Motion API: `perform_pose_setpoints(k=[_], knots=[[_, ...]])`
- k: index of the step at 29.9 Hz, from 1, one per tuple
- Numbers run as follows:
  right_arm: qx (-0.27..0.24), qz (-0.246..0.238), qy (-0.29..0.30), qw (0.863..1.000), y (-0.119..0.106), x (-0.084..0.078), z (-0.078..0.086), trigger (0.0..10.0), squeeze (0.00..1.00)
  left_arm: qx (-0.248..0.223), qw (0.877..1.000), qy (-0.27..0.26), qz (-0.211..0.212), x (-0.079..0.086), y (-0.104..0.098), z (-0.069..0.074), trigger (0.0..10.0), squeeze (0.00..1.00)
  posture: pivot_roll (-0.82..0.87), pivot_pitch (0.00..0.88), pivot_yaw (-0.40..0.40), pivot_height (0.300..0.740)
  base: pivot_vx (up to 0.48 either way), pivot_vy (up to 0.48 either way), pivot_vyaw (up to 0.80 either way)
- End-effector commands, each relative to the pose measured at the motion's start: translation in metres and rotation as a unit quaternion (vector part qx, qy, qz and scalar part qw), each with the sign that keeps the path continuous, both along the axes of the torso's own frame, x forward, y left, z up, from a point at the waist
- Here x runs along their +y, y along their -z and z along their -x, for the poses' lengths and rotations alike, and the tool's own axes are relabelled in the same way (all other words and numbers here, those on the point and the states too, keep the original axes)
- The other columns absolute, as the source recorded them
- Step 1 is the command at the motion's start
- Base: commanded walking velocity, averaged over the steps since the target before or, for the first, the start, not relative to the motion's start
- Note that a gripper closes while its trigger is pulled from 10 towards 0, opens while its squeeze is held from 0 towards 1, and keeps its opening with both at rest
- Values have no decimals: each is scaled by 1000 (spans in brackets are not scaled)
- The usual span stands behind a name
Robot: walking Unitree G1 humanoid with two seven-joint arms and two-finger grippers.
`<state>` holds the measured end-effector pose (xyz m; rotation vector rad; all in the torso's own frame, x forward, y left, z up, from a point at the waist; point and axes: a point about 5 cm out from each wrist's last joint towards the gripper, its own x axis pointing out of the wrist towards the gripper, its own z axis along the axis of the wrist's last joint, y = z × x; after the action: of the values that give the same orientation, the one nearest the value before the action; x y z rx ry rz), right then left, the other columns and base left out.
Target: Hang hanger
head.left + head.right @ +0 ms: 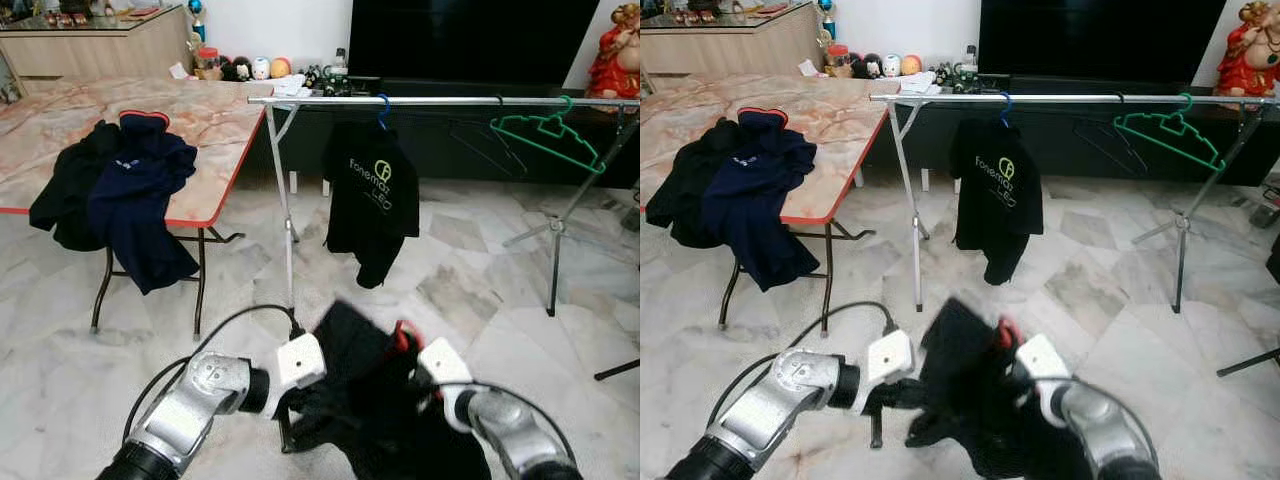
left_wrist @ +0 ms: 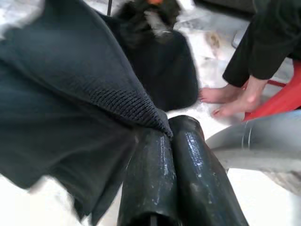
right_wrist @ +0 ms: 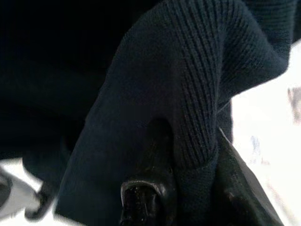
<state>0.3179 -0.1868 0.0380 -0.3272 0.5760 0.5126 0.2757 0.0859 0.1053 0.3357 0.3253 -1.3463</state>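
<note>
Left end effector [image 1: 290,405]: low in the head views, in front of the robot. In its wrist view the two black fingers [image 2: 155,174] lie pressed together, pinching the ribbed edge of a dark garment [image 1: 370,400].
Right end effector [image 1: 405,372]: just across from the left one, on the far side of the same garment. In its wrist view the fingers [image 3: 150,188] are pinched on a fold of ribbed dark cloth.
Held item: the dark garment hangs between the two end effectors, bunched and drooping toward the floor. A bit of red, likely the hanger [image 1: 403,335], pokes out at the top near the right end effector. I cannot tell how well the garment sits on it.
Clothes rail [image 1: 440,101]: a metal bar on folding legs, ahead of the robot and well apart from the held garment. A black shirt [image 1: 372,200] with a printed logo hangs on it from a blue hook. Further right hang an empty green hanger [image 1: 548,135] and a thin dark one.
Surface [image 1: 210,120]: a marble-patterned top with a red edge, to the robot's left, with dark and navy clothes [image 1: 125,190] draped over its front edge.
Person: bare feet [image 2: 225,99] on the floor beside a red stool, in the left wrist view.
Step in hand: working the garment onto the hanger, by my reading.
Next move: it calls for getting the garment fully onto the hanger before going to the rail.
</note>
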Motion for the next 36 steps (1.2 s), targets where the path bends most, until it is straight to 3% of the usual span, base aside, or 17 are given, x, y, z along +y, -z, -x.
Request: perform_pose_setpoints(k=[1, 2, 3, 4, 5, 6, 17, 23, 27, 30, 32, 34, 36], knots=[[-12, -17, 3, 1000, -4, 3, -3, 0, 0, -3, 1000, 13, 3, -3, -5, 2, 3373, 0, -1, 37, 8, 740, 0, 0, 0], [-16, -23, 3, 1000, -5, 6, -4, 0, 0, -6, 1000, 13, 1, -3, -6, 3, 3608, 0, -1, 37, 8, 740, 0, 0, 0], [-19, -26, -1, 999, -5, 7, -4, 0, 0, -11, 1000, 10, 3, -3, -7, 2, 4471, 243, -1, 37, 8, 740, 0, 0, 0], [-23, -27, -4, 999, -6, 9, -4, 0, 0, -15, 1000, 5, 8, -3, -10, 1, 5686, 984, -3, 36, 9, 740, 0, 0, 0], [-25, -28, -5, 999, -6, 10, -5, 0, 0, -17, 1000, 3, 13, -4, -13, 1, 9098, 1000, -1, 36, 9, 740, 0, 0, 0], [-30, -29, -5, 999, -6, 12, -5, 0, 0, -16, 1000, 3, 19, -4, -17, 1, 10000, 1000, 1, 35, 9, 740, 0, 0, 0], [-62, -24, -18, 998, -8, 14, -7, 0, 0, -11, 1000, 9, 18, 1, -26, 4, 10000, 1000, 1, 27, 14, 740, 0, 0, 0], [-72, -28, -67, 995, -9, 10, -2, 0, 0, -4, 1000, -10, 18, 10, -23, 2, 10000, 1000, 3, 27, 14, 740, 0, 0, 0], [-41, -48, -183, 981, -5, 8, 18, 0, 0, -2, 1000, -23, 2, 21, -21, 2, 10000, 1000, 8, 28, 12, 740, 0, 0, 0], [30, -43, -257, 965, 4, -12, 39, 0, 0, 1, 1000, -23, -21, 30, -16, 4, 10000, 1000, 0, 30, 16, 740, 0, 0, 0], [55, -33, -273, 960, 7, -18, 45, 0, 0, 4, 999, -24, -27, 32, -14, 4, 10000, 1000, 1, 30, 16, 740, 0, 0, 0], [69, -21, -296, 953, 8, -27, 51, 0, 0, 2, 996, -24, -80, 41, 0, 4, 10000, 1000, -4, 27, 17, 740, 0, 0, 0], [70, -23, -300, 951, 7, -28, 51, 0, 0, 5, 996, -22, -86, 42, 2, 5, 10000, 1000, -4, 27, 17, 740, 0, 0, 0]])
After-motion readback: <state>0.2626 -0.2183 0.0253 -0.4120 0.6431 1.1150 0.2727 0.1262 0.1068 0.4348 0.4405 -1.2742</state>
